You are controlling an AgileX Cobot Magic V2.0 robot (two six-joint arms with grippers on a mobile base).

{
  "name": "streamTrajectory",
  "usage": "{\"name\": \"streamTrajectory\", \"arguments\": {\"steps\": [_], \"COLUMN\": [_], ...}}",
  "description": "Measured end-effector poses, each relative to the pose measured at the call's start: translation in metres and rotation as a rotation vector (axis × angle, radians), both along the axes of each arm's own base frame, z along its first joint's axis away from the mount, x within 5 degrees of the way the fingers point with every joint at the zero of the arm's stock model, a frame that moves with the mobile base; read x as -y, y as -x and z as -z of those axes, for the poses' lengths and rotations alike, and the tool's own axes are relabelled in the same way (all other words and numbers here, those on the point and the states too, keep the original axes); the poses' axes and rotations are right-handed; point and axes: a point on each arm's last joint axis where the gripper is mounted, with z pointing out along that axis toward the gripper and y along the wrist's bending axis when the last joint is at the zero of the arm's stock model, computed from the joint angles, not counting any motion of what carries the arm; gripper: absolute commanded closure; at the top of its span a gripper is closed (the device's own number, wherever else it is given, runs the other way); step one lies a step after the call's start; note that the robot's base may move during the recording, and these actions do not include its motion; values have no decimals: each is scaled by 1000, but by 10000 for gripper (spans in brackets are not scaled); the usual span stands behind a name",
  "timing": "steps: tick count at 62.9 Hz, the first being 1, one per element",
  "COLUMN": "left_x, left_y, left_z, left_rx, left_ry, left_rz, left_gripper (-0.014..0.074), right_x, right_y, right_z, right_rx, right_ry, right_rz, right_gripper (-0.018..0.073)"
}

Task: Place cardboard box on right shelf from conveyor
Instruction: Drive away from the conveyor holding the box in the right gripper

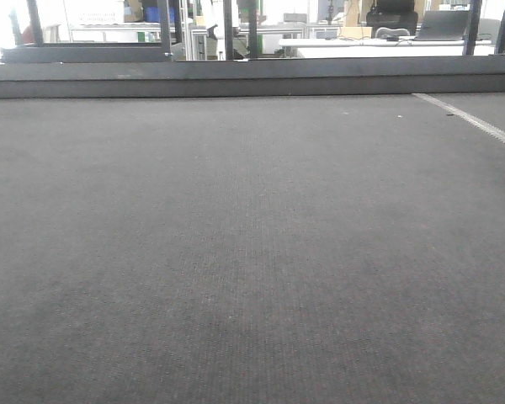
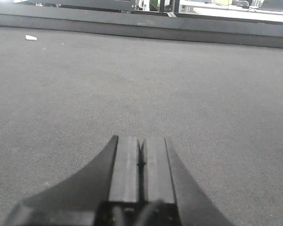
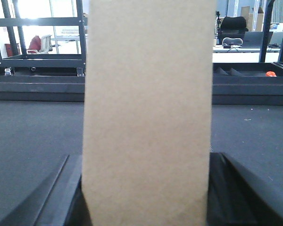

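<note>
The plain tan cardboard box (image 3: 148,113) fills the middle of the right wrist view, upright from bottom to top edge. My right gripper (image 3: 146,157) is shut on it, with one dark finger pressed against each side. Behind it lies the dark grey conveyor (image 3: 33,127). The same woven conveyor (image 1: 252,252) covers nearly the whole front view, with no box on it there. My left gripper (image 2: 141,139) hovers low over the conveyor (image 2: 132,80), shut with its two pads together and nothing between them. The right shelf is out of view.
A dark raised edge rail (image 1: 252,80) runs along the belt's far side. A white stripe (image 1: 471,120) crosses the belt at the far right. A small white scrap (image 2: 31,37) lies far left. Beyond the rail stand dark metal frames (image 3: 42,21) and desks (image 1: 387,46).
</note>
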Motion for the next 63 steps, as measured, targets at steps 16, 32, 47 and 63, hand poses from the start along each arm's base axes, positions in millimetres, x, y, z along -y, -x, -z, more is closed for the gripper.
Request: {"name": "streamTrajectory", "arguments": {"steps": [16, 32, 47, 63], "left_x": [0, 0, 0, 0], "left_y": [0, 0, 0, 0], "left_z": [0, 0, 0, 0], "left_rx": [0, 0, 0, 0], "left_ry": [0, 0, 0, 0], "left_rz": [0, 0, 0, 0], "left_gripper": [713, 713, 713, 713], "right_x": [0, 0, 0, 0], "right_y": [0, 0, 0, 0], "right_z": [0, 0, 0, 0], "right_rx": [0, 0, 0, 0], "right_ry": [0, 0, 1, 1], "right_rz": [0, 0, 0, 0], "right_gripper": [505, 505, 505, 505]}}
